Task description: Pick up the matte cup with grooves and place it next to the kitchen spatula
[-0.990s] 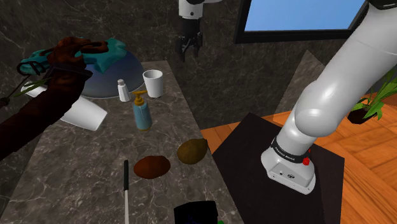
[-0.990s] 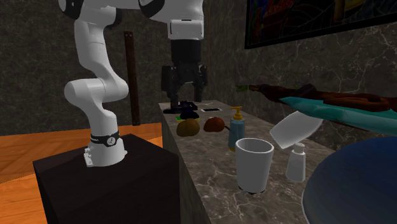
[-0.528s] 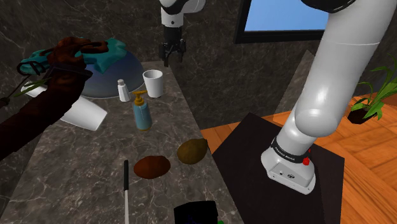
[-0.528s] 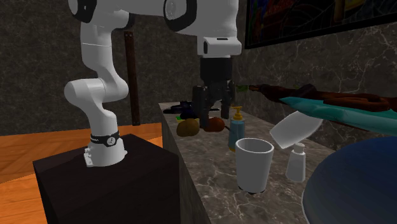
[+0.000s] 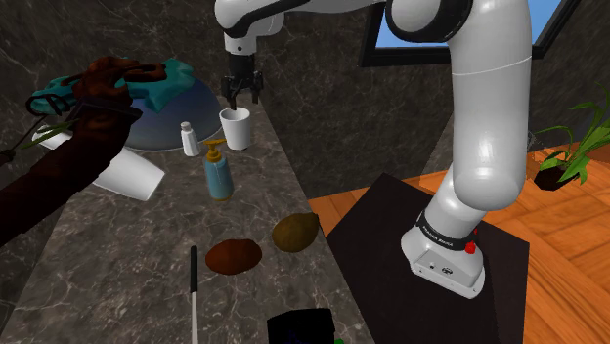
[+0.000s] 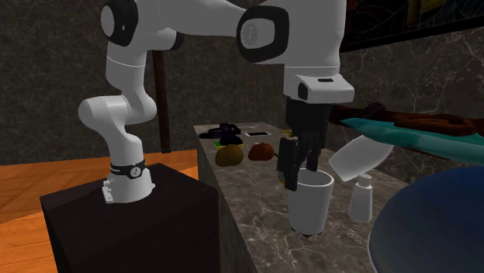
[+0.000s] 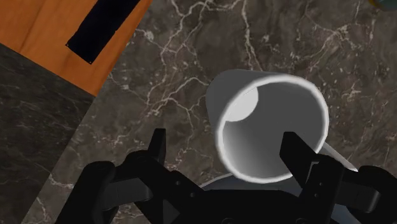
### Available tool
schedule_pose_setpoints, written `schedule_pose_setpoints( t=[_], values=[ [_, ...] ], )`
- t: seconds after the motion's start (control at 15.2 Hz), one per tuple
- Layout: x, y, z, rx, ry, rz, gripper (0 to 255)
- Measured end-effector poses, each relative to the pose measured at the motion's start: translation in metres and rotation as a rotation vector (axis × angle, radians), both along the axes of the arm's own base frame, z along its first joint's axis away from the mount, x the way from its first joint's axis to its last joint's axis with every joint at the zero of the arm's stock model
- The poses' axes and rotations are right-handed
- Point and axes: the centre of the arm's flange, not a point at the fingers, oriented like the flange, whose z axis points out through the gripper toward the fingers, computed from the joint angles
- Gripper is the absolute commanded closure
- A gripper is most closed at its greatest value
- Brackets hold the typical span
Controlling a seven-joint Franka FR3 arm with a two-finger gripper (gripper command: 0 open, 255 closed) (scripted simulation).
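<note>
Travel over the last second has carried the all-black gripper [image 5: 240,93], fingers spread and empty, to just above the plain white tapered cup [image 5: 236,129], upright on the dark marbled surface [image 5: 147,254] beneath it; closing on it looks next.

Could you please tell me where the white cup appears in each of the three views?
Shoulder view: white cup upper centre-left on the marble counter, right of a small white bottle.
Second exterior view: lower right of centre, left of that bottle.
Wrist view: just ahead of the open gripper, mouth toward the camera.
Shared landmark: the gripper, poised right above the cup.
</note>
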Motion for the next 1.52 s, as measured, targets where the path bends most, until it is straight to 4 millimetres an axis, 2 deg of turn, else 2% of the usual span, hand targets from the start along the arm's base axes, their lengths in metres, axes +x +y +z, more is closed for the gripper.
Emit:
schedule_pose_setpoints(
  t=[0.46, 0.92, 0.99, 1.52],
  values=[
    [0.004, 0.003, -0.036, 0.002, 0.001, -0.001, 0],
    [0.004, 0.003, -0.041, 0.002, 0.001, -0.001, 0],
    [0.004, 0.003, -0.041, 0.002, 0.001, -0.001, 255],
    [0.004, 0.003, -0.041, 0.002, 0.0, -0.001, 255]
  ],
)
